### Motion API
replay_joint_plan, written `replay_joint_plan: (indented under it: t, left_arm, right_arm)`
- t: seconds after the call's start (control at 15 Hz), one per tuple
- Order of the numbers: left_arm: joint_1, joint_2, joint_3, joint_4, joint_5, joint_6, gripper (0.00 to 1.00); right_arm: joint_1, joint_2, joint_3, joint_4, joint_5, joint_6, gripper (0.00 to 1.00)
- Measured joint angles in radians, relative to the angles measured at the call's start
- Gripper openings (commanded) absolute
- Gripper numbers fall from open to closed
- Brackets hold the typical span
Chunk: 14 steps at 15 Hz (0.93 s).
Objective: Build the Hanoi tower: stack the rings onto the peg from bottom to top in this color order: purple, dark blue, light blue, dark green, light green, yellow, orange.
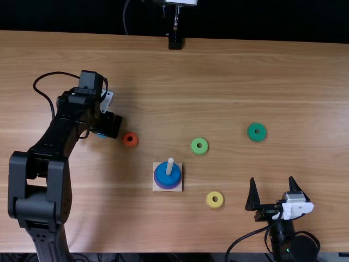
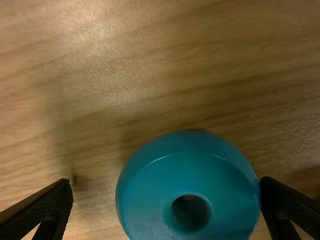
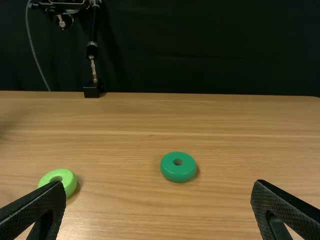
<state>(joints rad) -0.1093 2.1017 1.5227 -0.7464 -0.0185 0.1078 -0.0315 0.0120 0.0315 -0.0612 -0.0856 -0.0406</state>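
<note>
The wooden table (image 1: 180,71) lies all around the peg (image 1: 169,165). My left arm (image 1: 39,204) is to the left of the peg, and my right arm (image 1: 283,234) comes in to the right of it. My left gripper (image 2: 166,181) is spread wide, holding nothing, with the light blue ring (image 2: 190,170) between its fingers. My right gripper (image 1: 272,178) is right of the peg, also spread and empty. The pale base (image 1: 156,188) sits under the peg, with the purple ring (image 1: 166,186) on it and the dark blue ring (image 1: 163,174) above that.

My worry is an uneven grasp: one left finger is right up against the light blue ring, the other has a gap, so closing could push or twist it. A crooked hold could then make its hole miss the peg. A sideways swing toward the peg could also knock the orange ring (image 1: 130,139).

The light blue ring lies on the wood within my left fingers' spread, left of the peg and farther across than it. Next, the dark green ring (image 1: 257,131) is well right and beyond the peg; the light green ring (image 1: 199,146) is beyond, slightly right; the yellow ring (image 1: 215,200) is right and nearer me. The orange ring is left of the peg.
</note>
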Motion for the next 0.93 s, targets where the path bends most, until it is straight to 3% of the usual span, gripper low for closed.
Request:
replay_joint_plan:
  t: [0.13,0.2,0.27,0.33,0.73,0.93]
  left_arm:
    - [0.0,0.0,0.0,-0.002,0.0,0.001,1.0]
    - [0.0,0.0,0.0,-0.003,0.0,0.001,0.79]
    - [0.0,0.0,0.0,-0.003,0.0,0.0,0.21]
    - [0.0,0.0,0.0,0.002,0.0,0.0,0.0]
    - [0.0,-0.003,-0.019,0.001,0.012,-0.005,0.0]
    - [-0.002,-0.012,0.006,-0.181,0.003,-0.004,0.0]
  right_arm:
    - [0.0,0.0,0.0,0.0,0.0,-0.001,1.0]
    - [0.0,0.0,0.0,0.0,0.0,0.0,1.0]
    - [0.0,0.0,0.0,0.0,0.0,0.0,1.0]
    - [0.0,0.0,0.0,0.0,0.0,0.0,1.0]
    - [0.0,0.0,0.0,0.0,0.0,0.0,1.0]
    - [0.0,0.0,0.0,0.0,0.0,0.0,1.0]
